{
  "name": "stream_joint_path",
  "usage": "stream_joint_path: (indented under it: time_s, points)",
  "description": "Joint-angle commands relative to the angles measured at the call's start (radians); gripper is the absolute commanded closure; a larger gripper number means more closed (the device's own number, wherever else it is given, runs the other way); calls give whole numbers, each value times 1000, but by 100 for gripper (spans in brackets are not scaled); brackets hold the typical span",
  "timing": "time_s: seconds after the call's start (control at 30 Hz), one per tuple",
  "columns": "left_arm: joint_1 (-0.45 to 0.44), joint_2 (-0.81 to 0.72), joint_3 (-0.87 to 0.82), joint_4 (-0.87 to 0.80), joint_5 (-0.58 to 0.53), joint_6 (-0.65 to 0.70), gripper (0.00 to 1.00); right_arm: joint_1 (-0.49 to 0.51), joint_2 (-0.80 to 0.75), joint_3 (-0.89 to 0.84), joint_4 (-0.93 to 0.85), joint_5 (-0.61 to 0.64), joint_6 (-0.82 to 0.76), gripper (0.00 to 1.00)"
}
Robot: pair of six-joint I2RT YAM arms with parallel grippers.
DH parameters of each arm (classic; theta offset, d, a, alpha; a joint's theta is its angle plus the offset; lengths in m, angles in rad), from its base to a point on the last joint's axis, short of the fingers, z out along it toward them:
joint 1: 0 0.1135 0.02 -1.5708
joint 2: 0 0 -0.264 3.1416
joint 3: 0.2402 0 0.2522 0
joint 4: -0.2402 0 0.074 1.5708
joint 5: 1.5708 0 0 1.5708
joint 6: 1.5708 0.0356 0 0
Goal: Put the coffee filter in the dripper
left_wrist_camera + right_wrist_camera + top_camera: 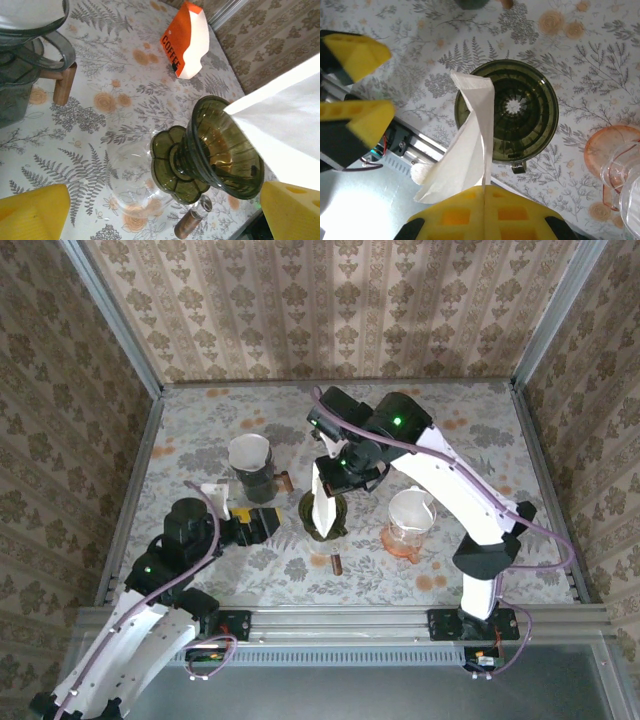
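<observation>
The olive-green glass dripper point(324, 520) sits on a clear glass carafe point(131, 175) at mid-table. My right gripper point(484, 196) hangs above it, shut on the edge of the white paper coffee filter point(468, 150). The filter hangs down folded, its lower tip over the dripper's point(520, 115) near rim. In the left wrist view the filter point(285, 125) comes in from the right and its point meets the dripper's point(220, 150) rim. My left gripper point(262, 522) stands open just left of the dripper, its yellow fingers point(30, 212) wide apart, holding nothing.
A dark dripper set with a white filter point(250, 462) stands at the back left. A clear server on a pink base point(410, 522) stands to the right. An orange coffee filter box point(186, 40) lies on the table. The metal rail point(340, 620) runs along the near edge.
</observation>
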Motion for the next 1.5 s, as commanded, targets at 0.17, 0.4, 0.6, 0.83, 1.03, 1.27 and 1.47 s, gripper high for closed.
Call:
stream_joint_path:
  time_s: [0.17,0.4,0.6,0.83,1.03,1.27,1.47]
  points:
    - [5,30,62,68,100,37,0,-28,23,-18,-196,-42,88,100]
    - [-73,63,80,112,75,54,0,-25,40,-22,-193,-26,95,100]
    - [-171,104,122,100,3,97,0,-10,10,-34,-194,-32,117,100]
    - [-265,148,135,110,-103,130,0,7,39,-71,-168,-19,122,100]
    - [-326,199,134,166,-140,132,0,7,50,-103,-117,-12,125,100]
    - [-340,243,146,186,-196,131,2,11,43,-125,-78,-3,121,94]
    - [-326,268,145,183,-225,124,26,11,2,-204,-12,5,119,81]
